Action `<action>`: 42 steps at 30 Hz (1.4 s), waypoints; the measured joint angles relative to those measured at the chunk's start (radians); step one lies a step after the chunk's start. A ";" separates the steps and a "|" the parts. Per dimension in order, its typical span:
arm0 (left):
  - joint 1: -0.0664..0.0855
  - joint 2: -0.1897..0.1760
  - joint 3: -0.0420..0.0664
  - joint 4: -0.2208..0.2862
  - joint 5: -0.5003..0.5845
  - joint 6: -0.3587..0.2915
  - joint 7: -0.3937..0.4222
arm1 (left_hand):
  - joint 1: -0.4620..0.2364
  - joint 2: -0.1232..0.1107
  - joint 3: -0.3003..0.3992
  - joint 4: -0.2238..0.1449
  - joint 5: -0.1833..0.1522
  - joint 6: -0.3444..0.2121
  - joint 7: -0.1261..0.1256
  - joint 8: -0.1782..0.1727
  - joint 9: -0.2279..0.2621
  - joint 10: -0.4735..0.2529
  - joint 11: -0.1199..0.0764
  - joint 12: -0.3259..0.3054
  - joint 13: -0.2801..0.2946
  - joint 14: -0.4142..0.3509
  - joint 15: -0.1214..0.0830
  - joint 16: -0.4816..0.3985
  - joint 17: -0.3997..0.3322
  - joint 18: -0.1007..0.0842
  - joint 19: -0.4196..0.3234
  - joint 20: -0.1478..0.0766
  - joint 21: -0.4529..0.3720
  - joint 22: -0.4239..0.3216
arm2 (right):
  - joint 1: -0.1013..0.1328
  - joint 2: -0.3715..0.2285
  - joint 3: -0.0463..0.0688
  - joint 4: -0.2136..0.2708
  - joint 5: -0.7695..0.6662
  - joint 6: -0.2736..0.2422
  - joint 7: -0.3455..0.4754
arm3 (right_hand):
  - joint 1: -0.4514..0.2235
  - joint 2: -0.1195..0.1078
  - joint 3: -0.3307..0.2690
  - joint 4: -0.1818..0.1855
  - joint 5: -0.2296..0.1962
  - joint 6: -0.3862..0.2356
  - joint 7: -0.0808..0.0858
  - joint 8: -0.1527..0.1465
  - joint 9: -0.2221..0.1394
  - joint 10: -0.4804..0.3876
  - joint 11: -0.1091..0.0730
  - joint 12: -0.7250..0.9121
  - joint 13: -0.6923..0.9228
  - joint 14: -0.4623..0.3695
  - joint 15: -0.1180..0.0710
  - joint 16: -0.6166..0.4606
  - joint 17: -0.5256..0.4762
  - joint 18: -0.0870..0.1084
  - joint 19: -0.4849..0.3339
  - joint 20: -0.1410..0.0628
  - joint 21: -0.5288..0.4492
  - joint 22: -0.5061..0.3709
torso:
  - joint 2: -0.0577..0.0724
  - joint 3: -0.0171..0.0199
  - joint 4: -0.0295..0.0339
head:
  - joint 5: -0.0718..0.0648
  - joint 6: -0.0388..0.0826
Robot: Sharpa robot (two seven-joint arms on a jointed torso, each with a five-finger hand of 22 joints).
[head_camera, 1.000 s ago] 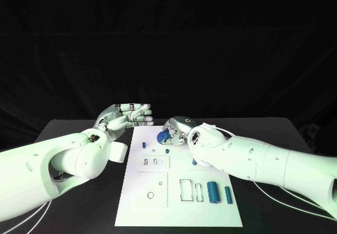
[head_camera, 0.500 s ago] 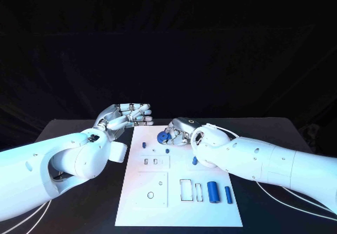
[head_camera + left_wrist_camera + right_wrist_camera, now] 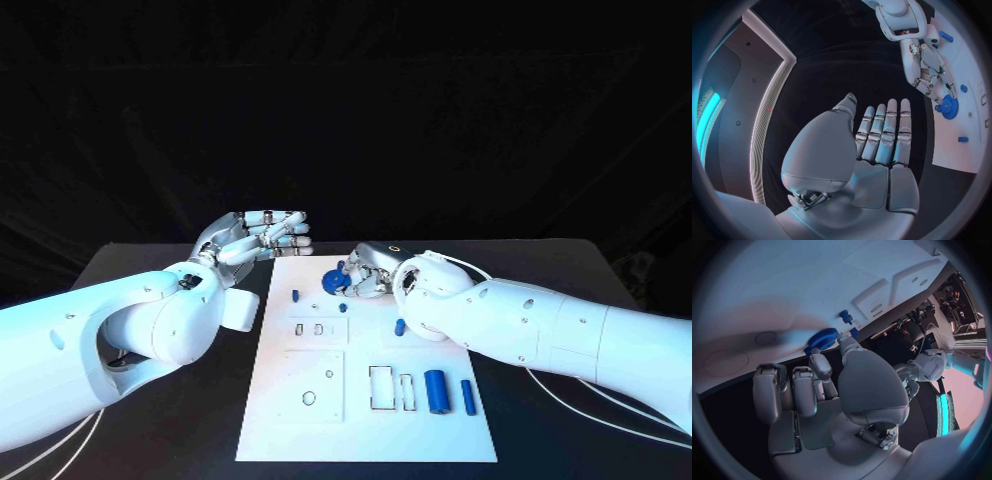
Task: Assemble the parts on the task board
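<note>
Slightly farther now, right hand (image 3: 378,272) pinches the blue gear (image 3: 336,281) — left hand (image 3: 257,238) empty, fingers apart.

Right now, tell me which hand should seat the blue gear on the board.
Right. The right hand already pinches the blue gear just over the task board; the left hand is beside the board, holding nothing.

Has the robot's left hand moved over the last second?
No. The silver left hand hovers at the same spot beside the far left corner of the white task board, holding nothing.
</note>
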 measured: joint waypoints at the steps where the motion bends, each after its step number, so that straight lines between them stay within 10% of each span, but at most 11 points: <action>1: 0.000 0.000 0.000 0.000 0.000 0.000 0.000 | 0.000 0.000 0.000 0.000 0.000 0.000 0.000 0.000 0.000 0.000 0.000 0.000 0.000 0.000 0.000 0.000 0.000 0.000 0.000 0.000 0.000 0.000 | 0.000 -0.004 0.000 0.004 0.000 0.000 -0.001 | 0.000 0.000 0.000 0.000 0.002 0.000 0.000 0.000 0.000 0.000 0.000 0.000 0.002 0.000 0.000 0.000 0.000 0.000 0.000 0.000 0.000 0.000 | 0.000 0.0000 0.0001 | 0.000 0.000; 11: 0.000 -0.005 0.000 0.000 0.000 0.000 -0.001 | 0.000 0.000 0.000 0.000 0.000 0.000 0.000 0.000 0.000 0.000 0.000 0.000 0.000 0.000 0.000 0.000 0.000 0.000 0.000 0.000 0.000 0.000 | 0.007 -0.076 0.000 0.089 -0.003 -0.027 -0.006 | 0.008 0.007 -0.006 -0.006 0.029 0.012 -0.004 0.000 0.000 0.004 -0.003 0.008 0.011 0.000 0.000 0.000 0.000 0.000 0.000 0.000 0.000 0.000 | 0.000 -0.0008 0.0000 | 0.003 0.002; 22: 0.000 -0.005 0.000 -0.007 0.000 0.000 -0.002 | 0.000 0.000 0.000 0.000 0.000 0.000 0.000 0.000 0.000 0.000 0.000 0.000 0.000 0.000 0.000 0.000 0.000 0.000 0.000 0.000 0.000 0.000 | 0.064 -0.302 0.008 0.247 0.067 -0.091 0.046 | 0.123 0.001 0.023 -0.075 -0.014 0.030 -0.005 0.000 -0.003 0.029 -0.007 0.028 0.034 0.004 -0.004 0.006 0.000 0.000 0.000 0.000 0.011 0.000 | -0.009 -0.0016 -0.0082 | -0.003 0.009; 31: -0.001 0.003 -0.001 -0.017 0.000 0.001 -0.002 | 0.000 0.000 0.000 0.000 0.000 0.000 0.000 0.000 0.000 0.000 0.000 0.000 0.000 0.000 0.000 0.000 0.000 0.000 0.000 0.000 0.000 0.000 | 0.060 -0.442 0.007 0.240 0.184 -0.049 0.171 | 0.152 -0.012 0.026 -0.097 -0.004 0.037 -0.004 -0.004 -0.006 0.034 -0.009 0.035 0.039 0.004 -0.004 0.006 0.000 0.000 0.000 0.000 0.011 0.000 | -0.026 -0.0011 -0.0229 | -0.015 0.007; 42: -0.001 0.013 -0.002 -0.027 0.000 0.003 -0.003 | 0.000 0.000 0.000 0.000 0.000 0.000 0.000 0.000 0.000 -0.004 0.004 -0.004 0.000 0.000 0.000 0.000 0.001 0.000 0.000 0.000 0.000 -0.001 | 0.013 -0.454 0.006 0.160 0.199 -0.022 0.243 | 0.161 -0.021 0.021 -0.104 -0.004 0.028 0.004 -0.017 -0.013 0.025 0.000 0.019 0.021 0.004 -0.004 0.006 0.000 0.000 0.000 0.000 0.004 0.000 | -0.034 0.0040 -0.0315 | -0.022 0.004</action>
